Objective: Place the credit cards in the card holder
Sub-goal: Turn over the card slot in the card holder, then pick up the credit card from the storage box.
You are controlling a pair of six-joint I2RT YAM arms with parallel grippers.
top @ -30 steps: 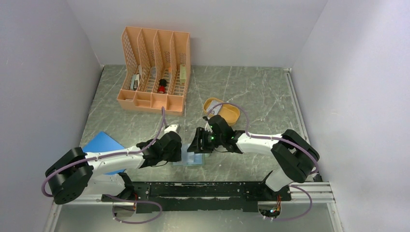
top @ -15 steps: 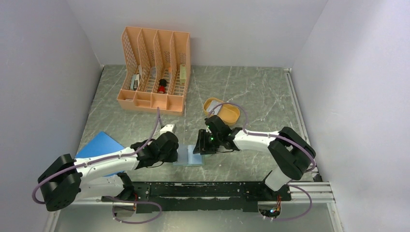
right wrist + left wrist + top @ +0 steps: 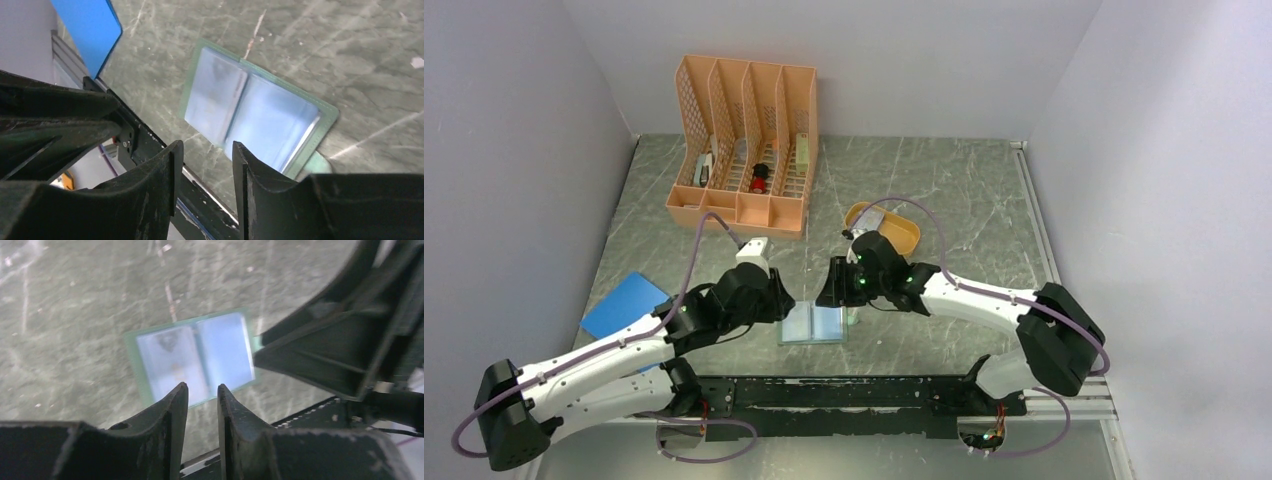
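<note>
Holder [image 3: 814, 323] spread flat, lower centre; left gripper [image 3: 200, 392], right gripper [image 3: 206, 150] parted, empty. Fetch cards [image 3: 871, 224] from tray [image 3: 912, 238]; slide in level.

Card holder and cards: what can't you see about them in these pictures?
- Left wrist view: the card holder is blurred, so whether its pockets are filled cannot be told; the right gripper overlaps its right edge.
- Top view: the right arm's cable crosses the orange tray; what lies in it is too small to tell.
- Right wrist view: the blue sheet is cut off by the top edge.
</note>
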